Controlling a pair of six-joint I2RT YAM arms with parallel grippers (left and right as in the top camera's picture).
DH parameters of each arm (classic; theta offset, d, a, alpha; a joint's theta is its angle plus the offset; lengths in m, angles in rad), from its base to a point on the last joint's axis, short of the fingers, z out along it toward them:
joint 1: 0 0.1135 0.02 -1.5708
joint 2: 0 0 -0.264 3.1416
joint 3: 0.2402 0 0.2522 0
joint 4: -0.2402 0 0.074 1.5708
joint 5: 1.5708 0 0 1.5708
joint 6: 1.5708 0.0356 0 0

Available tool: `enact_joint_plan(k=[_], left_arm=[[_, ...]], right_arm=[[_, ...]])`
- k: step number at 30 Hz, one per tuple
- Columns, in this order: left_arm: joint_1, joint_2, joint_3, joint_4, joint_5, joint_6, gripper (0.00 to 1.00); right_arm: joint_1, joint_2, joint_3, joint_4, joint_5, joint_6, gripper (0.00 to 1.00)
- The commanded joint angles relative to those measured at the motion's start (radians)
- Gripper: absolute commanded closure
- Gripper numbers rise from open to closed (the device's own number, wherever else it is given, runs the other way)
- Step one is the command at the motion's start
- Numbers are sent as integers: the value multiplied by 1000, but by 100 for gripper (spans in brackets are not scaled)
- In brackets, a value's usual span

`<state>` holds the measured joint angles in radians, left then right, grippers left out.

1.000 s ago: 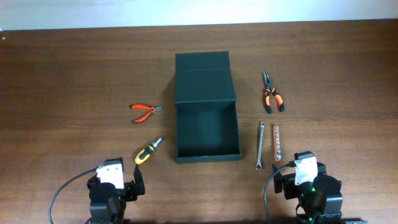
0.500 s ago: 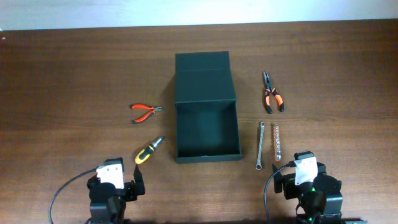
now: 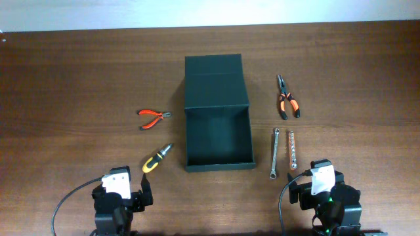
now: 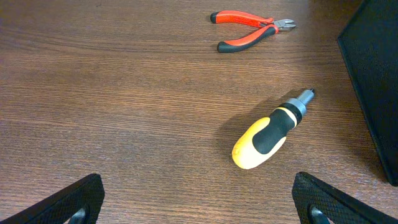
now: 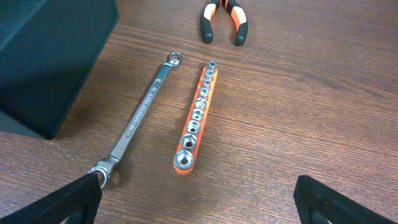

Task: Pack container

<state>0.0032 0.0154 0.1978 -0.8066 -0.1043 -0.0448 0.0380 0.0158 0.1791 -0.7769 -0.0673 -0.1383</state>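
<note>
The left gripper and right gripper sit with fingers spread wide, short of the open container on the table.

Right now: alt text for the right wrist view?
A silver wrench and an orange socket rail lie side by side on a wooden table. The dark container fills the upper left, orange-handled pliers poke in at the top, and the open right gripper frames the bottom corners.

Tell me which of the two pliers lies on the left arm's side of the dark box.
The small red-handled cutting pliers; the longer orange-and-black needle-nose pliers lie right of the dark green-black box.
</note>
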Motion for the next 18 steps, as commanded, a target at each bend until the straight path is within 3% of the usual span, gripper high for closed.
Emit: enact_joint_plan(k=[1, 13, 18], left_arm=[[6, -10, -9, 0, 7, 16, 1], [6, -10, -9, 0, 7, 16, 1], [6, -10, -9, 0, 7, 16, 1]], right_arm=[[-6, -11, -11, 4, 19, -3, 1], [-6, -11, -11, 4, 22, -6, 1], [-6, -11, -11, 4, 114, -56, 1]])
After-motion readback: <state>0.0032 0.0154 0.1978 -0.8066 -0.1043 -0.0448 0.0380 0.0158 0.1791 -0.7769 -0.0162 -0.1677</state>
